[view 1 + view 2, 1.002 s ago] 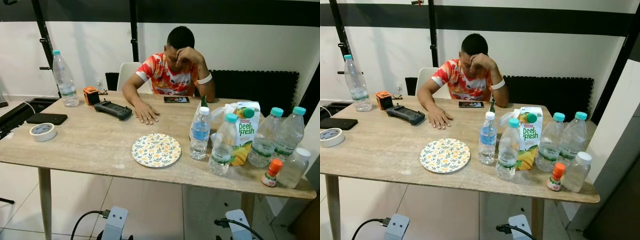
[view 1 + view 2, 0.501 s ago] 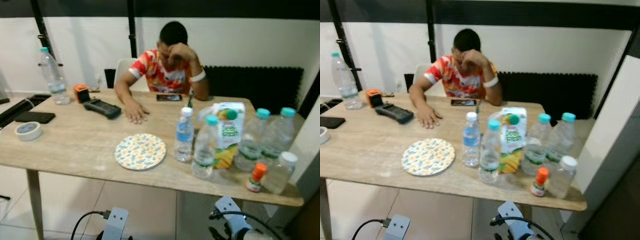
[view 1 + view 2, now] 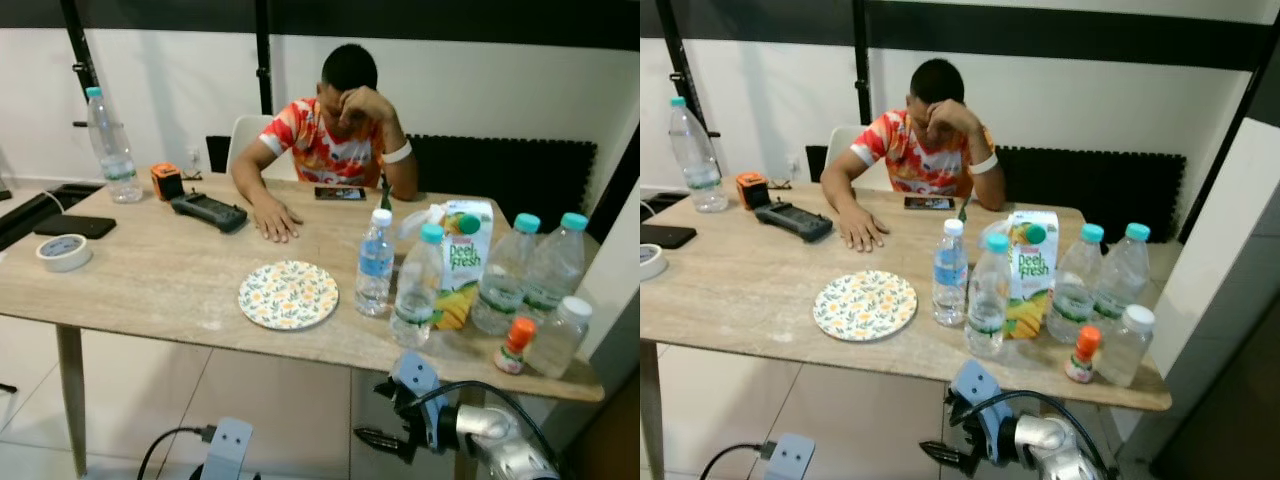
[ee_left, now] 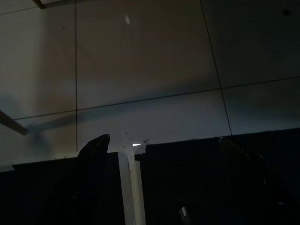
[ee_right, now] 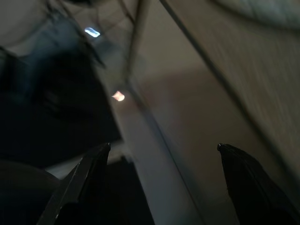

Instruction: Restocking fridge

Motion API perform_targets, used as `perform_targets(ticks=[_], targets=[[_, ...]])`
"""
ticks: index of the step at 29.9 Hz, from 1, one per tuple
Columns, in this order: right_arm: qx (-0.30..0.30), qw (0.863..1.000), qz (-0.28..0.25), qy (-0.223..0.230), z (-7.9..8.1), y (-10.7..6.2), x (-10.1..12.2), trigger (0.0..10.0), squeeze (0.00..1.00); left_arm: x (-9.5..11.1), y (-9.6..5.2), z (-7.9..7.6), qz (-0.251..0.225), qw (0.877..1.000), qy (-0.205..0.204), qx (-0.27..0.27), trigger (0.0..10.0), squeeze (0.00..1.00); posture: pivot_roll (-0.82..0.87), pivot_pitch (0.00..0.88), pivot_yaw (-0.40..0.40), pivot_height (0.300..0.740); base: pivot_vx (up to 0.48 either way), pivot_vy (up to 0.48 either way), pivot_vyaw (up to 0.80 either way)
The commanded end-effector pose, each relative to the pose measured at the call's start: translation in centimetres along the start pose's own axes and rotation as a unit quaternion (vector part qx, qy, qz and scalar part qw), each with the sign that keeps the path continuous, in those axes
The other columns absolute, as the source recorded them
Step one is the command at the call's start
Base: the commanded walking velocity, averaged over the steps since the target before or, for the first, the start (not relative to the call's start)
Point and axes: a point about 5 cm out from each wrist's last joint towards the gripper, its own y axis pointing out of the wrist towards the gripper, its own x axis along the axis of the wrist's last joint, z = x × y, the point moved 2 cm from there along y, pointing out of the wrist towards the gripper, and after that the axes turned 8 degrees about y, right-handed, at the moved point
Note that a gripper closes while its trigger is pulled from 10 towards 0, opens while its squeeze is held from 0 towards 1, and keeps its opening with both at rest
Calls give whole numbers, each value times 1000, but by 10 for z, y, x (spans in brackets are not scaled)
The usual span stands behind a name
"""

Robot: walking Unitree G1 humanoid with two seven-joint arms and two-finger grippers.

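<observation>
1. The drinks to restock stand in a cluster at the counter's (image 3: 150, 290) right end: a small bottle (image 3: 374, 262) and a taller bottle (image 3: 413, 300) toward the front edge, the juice carton (image 3: 460, 262) just behind them, two big bottles (image 3: 505, 288) beside the carton, and a white-capped bottle (image 3: 556, 338) with an orange-capped bottle (image 3: 513, 346) at the front right corner.
2. The right pincer (image 3: 383, 442) is raised below the counter's front edge, under the taller bottle; its fingers are spread wide and hold nothing.
3. The left arm hangs idle; in its wrist view the left pincer (image 4: 161, 150) is also wide apart, over floor tiles.
4. The step in hand looks like a reach for a first bottle. To do it well, the right pincer should clear the front edge before going forward, then take the bottle nearest that edge around its body, low enough not to topple it into the carton.
5. A person (image 3: 335, 140) sits at the far edge with a hand (image 3: 273, 218) flat on the counter near the plate (image 3: 288, 295); the reach should keep to the right end.
6. A second ago the right arm sat low with only its wrist block showing; it has since risen and swung inward. The camera has turned right, so the whole scene sits further left.
</observation>
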Motion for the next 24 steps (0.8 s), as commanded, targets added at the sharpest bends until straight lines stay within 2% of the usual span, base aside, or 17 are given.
perform_targets(ticks=[1, 2, 3, 5, 6, 7, 9, 11, 13, 14, 15, 16, 17, 20, 21, 23, 24], targets=[[18, 1000, -24, 6, 2, -5, 12, 10000, 0, -1, -1, 1, 0, 1000, -4, 3, 10000, 0, -30, 68, -39, 740, 0, 0, 0], [51, 994, -92, 3, 7, -13, 52, 10000, 0, -1, -1, 1, -1, 1000, -1, 2, 10000, 0, -33, 68, -40, 740, 0, 0, 0], [53, 989, -137, 4, 6, -17, 74, 10000, 0, -1, 0, 0, -1, 1000, -1, 1, 10000, 0, -34, 68, -42, 740, 0, 0, 0], [53, 989, -137, 4, 6, -17, 74, 10000, 0, -1, 0, 0, -1, 1000, -1, 1, 10000, 0, -34, 68, -42, 740, 0, 0, 0], [48, 978, -202, -1, 4, -26, 106, 10000, 0, 0, 0, -1, -2, 1000, 0, -1, 10000, 0, -38, 68, -42, 740, 0, 0, 0], [48, 978, -202, -1, 4, -26, 106, 10000, 0, 0, 0, -1, -2, 1000, 0, -1, 10000, 0, -38, 68, -42, 740, 0, 0, 0], [33, 970, -241, -13, 2, -31, 124, 10000, 47, -1, -1, -2, -2, 1000, 0, -2, 10000, 0, -38, 68, -42, 740, 0, 0, 0], [0, 954, -298, -22, -3, -42, 150, 10000, 39, -1, -1, -4, -1, 1000, 1, -3, 10000, 0, -42, 71, -41, 740, 0, 0, 0], [0, 954, -298, -22, -3, -42, 150, 10000, 39, -1, -1, -4, -1, 1000, 1, -3, 10000, 0, -42, 71, -41, 740, 0, 0, 0], [-8, 949, -315, -25, -3, -46, 160, 10000, 43, -2, -1, -4, -1, 1000, 1, -3, 10000, 0, -42, 71, -41, 740, 0, 0, 0], [-21, 944, -329, -27, -4, -51, 168, 10000, 608, -2, -1, -5, 0, 1000, 0, -4, 10000, 0, -44, 72, -41, 740, 0, 0, 0], [-28, 941, -336, -29, -4, -54, 174, 10000, 608, -2, -1, -6, 0, 1000, 0, -5, 10000, 0, -44, 72, -41, 740, 0, 0, 0], [-36, 938, -343, -24, -4, -57, 178, 10000, 1000, -2, -1, -6, 0, 1000, 0, -5, 10000, 0, -43, 73, -40, 740, 0, 0, 0], [-61, 931, -359, -23, -7, -62, 184, 10000, 1000, -2, -1, -7, 0, 1000, 2, -6, 10000, 0, -42, 74, -38, 740, 0, 0, 0], [-83, 926, -368, -24, -11, -66, 189, 10000, 784, -2, -1, -7, 0, 1000, 2, -6, 10000, 0, -45, 75, -36, 740, 0, 0, 0], [-98, 922, -373, -25, -13, -68, 191, 10000, 784, -2, -1, -7, 0, 1000, 3, -7, 10000, 0, -45, 75, -36, 740, 0, 0, 0], [-113, 918, -379, -24, -15, -70, 194, 10000, 0, -2, -1, -7, 0, 1000, 4, -7, 10000, 0, -47, 74, -34, 740, 0, 0, 0]])
